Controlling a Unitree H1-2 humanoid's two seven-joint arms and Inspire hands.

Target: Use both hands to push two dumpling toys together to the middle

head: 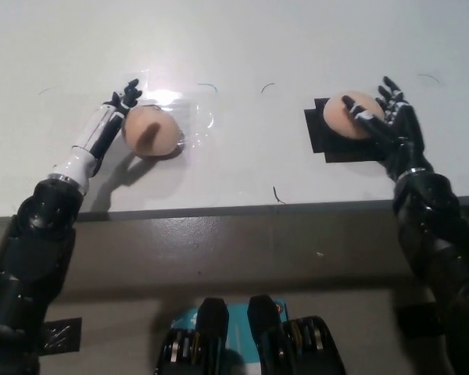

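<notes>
Two tan, rounded dumpling toys lie on the white table. The left dumpling (152, 131) sits on a clear plastic sheet (194, 117). My left hand (119, 109) presses against its left side, fingers apart. The right dumpling (346, 114) rests on a black square mat (320, 137). Flat and open, my black right hand (387, 119) lies against that dumpling's right side, with the thumb reaching over its top.
The table's front edge (242, 209) runs across the middle of the picture. Thin pen marks (277, 194) dot the white surface between the two toys. Below the edge is a grey floor with a black marker square (61, 334).
</notes>
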